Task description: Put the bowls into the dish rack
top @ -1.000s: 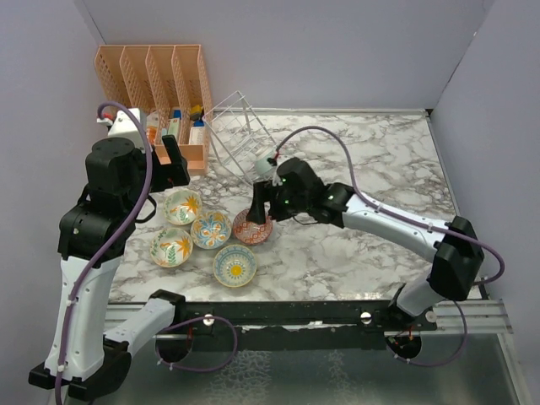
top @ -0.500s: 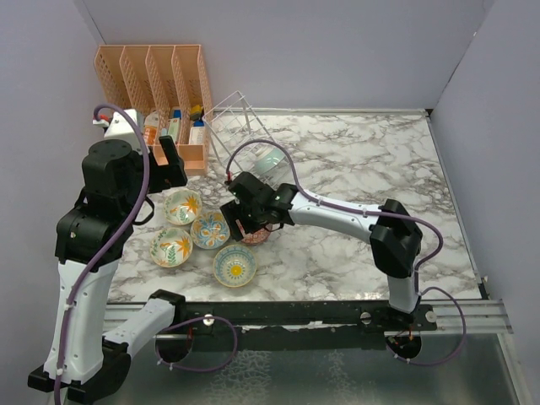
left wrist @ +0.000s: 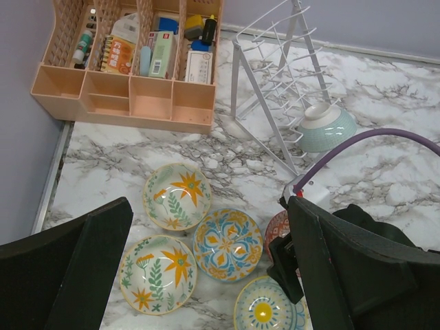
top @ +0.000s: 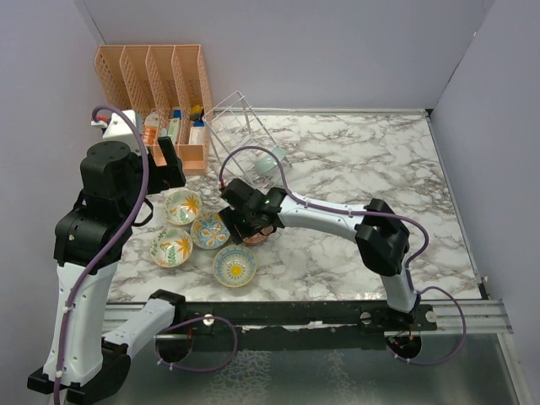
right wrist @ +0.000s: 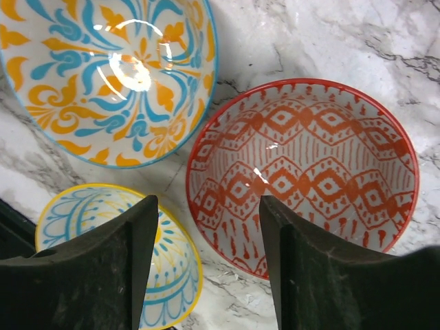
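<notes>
MARBLE WORKTABLE, mid-job: One bowl is in and five are waiting as I run the two arms from my remote station. The plain teal bowl [top: 268,162] leans on edge in the lower slots of the wire dish rack [top: 240,126], which stands at the back of the table [top: 363,160] just beside the orange organizer [top: 156,76].

The other five bowls sit rim-up in a loose cluster on the marble, in front of the rack and toward the left arm:
- the red-patterned bowl [right wrist: 309,179]
- the blue-and-orange bowl [right wrist: 103,75], just beside it
- the yellow-rimmed bowl [right wrist: 175,275], on the near side
- two cream bowls painted with orange flowers and green leaves, one [left wrist: 175,196] behind the other [left wrist: 158,271]

The right gripper [right wrist: 206,213] hangs low over the red-patterned bowl. Its jaws are spread, with the bowl's near rim lying in the gap between them, and they pinch nothing. The left gripper [left wrist: 210,220] hovers high above the cluster with its jaws wide apart and empty.

By my reading, the job is roughly a sixth done. The step in hand is the pick of the second bowl, with the grasp not yet made. After that the bowl has to be carried to the rack and set on edge in a free slot beside the teal bowl, and the same goes for the four painted bowls after it.
</notes>
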{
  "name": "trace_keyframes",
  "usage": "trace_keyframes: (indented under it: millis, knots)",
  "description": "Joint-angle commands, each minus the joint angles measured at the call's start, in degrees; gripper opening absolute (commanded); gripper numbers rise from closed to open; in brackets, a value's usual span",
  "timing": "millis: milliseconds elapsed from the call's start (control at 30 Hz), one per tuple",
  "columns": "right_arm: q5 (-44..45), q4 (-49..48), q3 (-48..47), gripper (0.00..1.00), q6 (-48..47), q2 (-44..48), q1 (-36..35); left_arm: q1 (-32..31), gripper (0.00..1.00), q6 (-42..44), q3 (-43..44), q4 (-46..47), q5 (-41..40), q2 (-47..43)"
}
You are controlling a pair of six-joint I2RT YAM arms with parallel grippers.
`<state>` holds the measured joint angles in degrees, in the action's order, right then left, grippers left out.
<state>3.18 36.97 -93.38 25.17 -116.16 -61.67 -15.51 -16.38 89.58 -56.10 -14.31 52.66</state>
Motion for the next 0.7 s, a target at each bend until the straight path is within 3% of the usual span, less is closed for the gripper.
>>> trace_keyframes:
  millis: [0, 433, 667]
  knots:
    - [6.9, 2.5, -1.9, 0.58, 0.6, -2.1, -0.5, -0.4, 0.99, 0.9, 1.3, 0.1, -1.3, -0.4]
    - [17.7, 6.6, 0.3, 0.58, 3.7, -1.6, -0.5, -0.6, 0.99, 1.3, 1.6, -0.4, -1.7, -0.7]
    - [14.9, 3.0, 1.4, 0.54, -1.1, -1.4, -0.5, -0.6, 0.99, 1.0, 1.5, -0.3, -1.3, -0.9]
